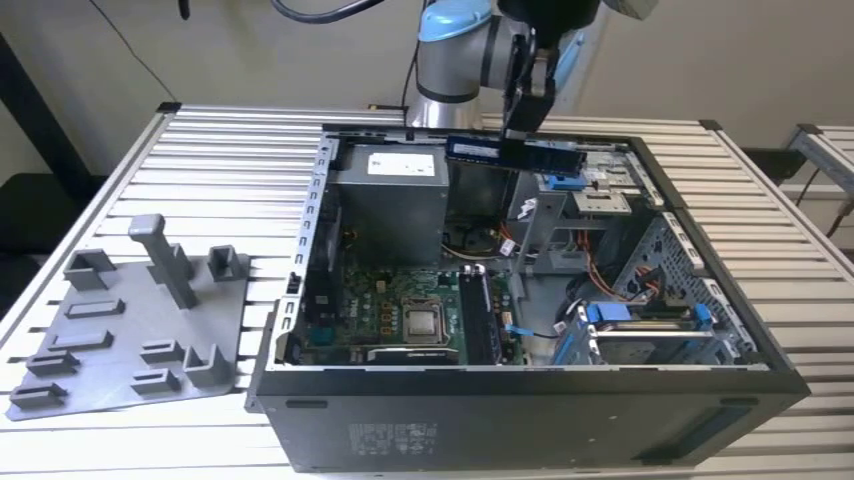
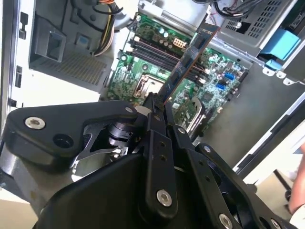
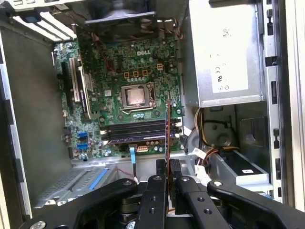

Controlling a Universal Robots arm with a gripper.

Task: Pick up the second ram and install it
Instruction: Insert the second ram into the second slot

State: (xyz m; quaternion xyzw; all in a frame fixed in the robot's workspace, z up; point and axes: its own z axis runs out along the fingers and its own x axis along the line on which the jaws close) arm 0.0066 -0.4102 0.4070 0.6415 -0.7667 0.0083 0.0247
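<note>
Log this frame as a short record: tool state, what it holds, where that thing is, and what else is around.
tool: shut on second ram
ram position: held in the air over the open computer case, not yet seated
below: motherboard with processor
beside case: grey fixture plate on table

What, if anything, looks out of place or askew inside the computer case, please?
Nothing looks damaged or spilled. The second ram is clamped in the gripper above the open case, not yet seated in the memory slots.

second ram's (image 2: pixel 189 58) end hidden in claw (image 2: pixel 158 101), arm (image 1: pixel 457 48) cropped
</note>
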